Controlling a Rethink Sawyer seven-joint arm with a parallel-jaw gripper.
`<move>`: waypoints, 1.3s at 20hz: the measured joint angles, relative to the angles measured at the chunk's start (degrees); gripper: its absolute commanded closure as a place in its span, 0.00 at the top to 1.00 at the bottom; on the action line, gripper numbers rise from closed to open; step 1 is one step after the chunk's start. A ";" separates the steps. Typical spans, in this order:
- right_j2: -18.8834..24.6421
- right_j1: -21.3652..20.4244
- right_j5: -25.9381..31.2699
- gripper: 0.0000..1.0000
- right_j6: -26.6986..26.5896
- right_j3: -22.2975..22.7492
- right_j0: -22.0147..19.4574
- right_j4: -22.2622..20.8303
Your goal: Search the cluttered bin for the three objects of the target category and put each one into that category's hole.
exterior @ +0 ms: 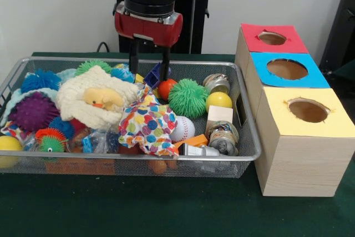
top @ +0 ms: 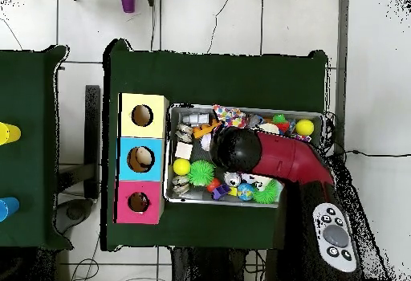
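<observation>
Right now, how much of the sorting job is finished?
Nothing shows as finished: no object can be made out in the red box's hole. The gripper is open, reaching down into the full bin and holding nothing. Apparently all three objects remain.

A front camera is looking low and close across the bin (exterior: 244, 156) toward the pedestal; another is looking straight down from high above, both sharing the bin (top: 169, 156).
</observation>
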 measured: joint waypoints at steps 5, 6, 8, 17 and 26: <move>0.00 -0.34 3.20 1.00 0.00 -1.91 -0.40 -0.08; 0.00 -0.40 3.24 1.00 0.00 -1.97 -0.42 -0.14; -0.01 -0.74 3.26 1.00 0.00 -2.22 -0.45 -0.58; -0.02 0.02 3.26 1.00 0.00 -4.14 -0.49 -3.96; -0.08 3.75 3.26 1.00 0.00 -7.81 -0.52 -6.49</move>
